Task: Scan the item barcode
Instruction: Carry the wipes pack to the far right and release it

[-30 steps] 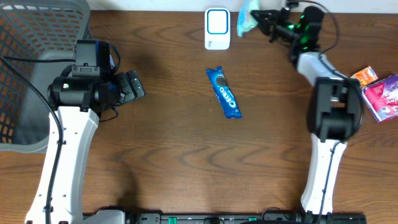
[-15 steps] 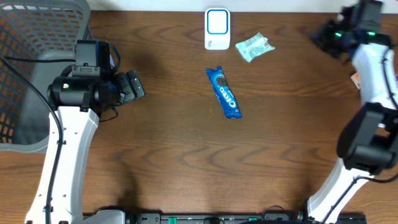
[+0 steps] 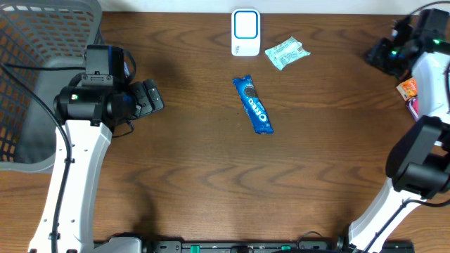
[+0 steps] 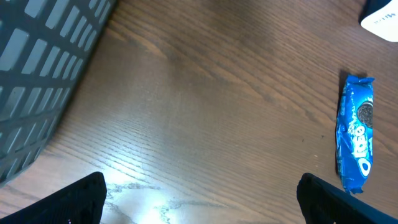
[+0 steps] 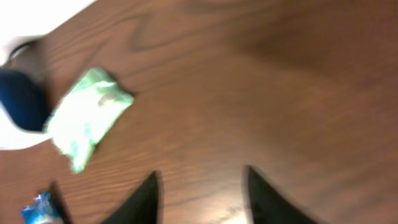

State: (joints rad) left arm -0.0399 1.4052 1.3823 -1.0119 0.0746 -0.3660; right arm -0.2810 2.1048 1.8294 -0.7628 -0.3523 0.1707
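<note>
Worktop: dark brown wood, flowing grain, satin sheen.
Basket: grey plastic lattice, rounded rim, far left edge.
Left tool: black, fingers spread wide, empty, near the basket.
Right tool: dark tapered fingers parted, empty, far right.
Scanner: white rounded rectangle, blue-framed window, back centre.
Oreo pack: slim glossy blue wrapper, mid-worktop.
Packet: pale green crinkled film, pillow-shaped, flat on the worktop just right of the scanner.

Green pkt blurred; basket cut off L edge
</note>
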